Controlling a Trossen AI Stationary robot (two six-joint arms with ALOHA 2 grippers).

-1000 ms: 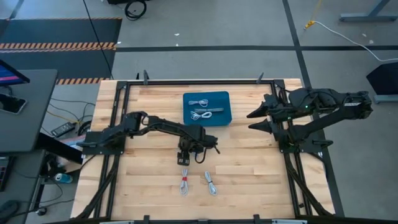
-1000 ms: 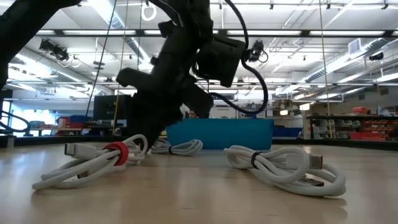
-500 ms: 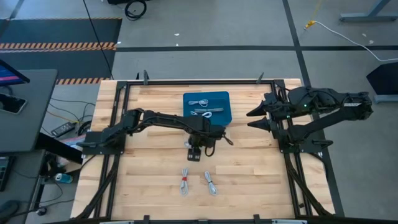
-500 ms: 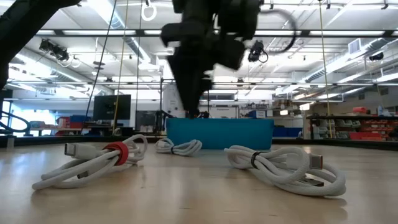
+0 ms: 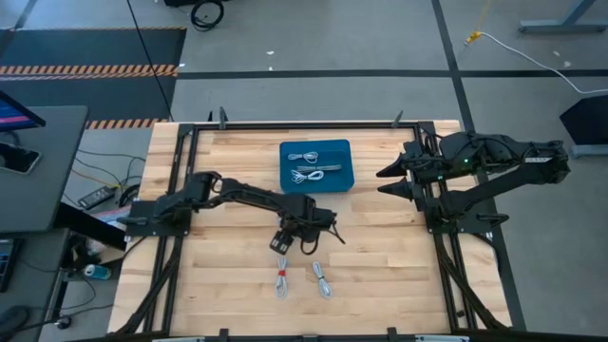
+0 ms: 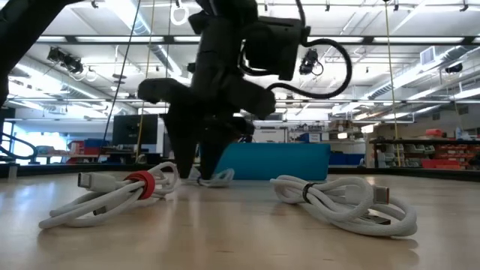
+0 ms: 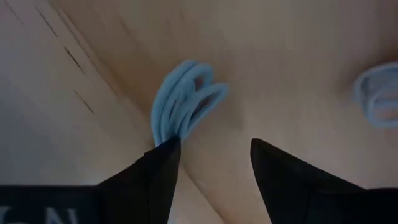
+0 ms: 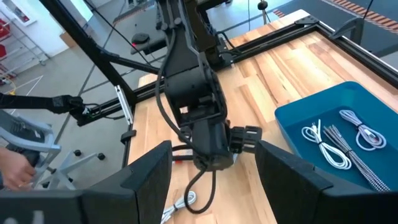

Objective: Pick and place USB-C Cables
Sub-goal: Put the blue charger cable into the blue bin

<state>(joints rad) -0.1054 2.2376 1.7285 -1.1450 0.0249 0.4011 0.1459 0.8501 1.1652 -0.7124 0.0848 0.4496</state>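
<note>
High view – blue tray (image 5: 285, 152) holds three cable bundles (image 5: 306, 175).

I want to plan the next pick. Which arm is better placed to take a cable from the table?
The left. Its pincer is open, low over a loose cable on the table. The right pincer waits at the table's right edge, away from the loose cables.

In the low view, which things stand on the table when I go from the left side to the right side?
Cable with the red band → left gripper, reaching down over a small cable coil → blue tray behind → cable with the dark band.
</note>
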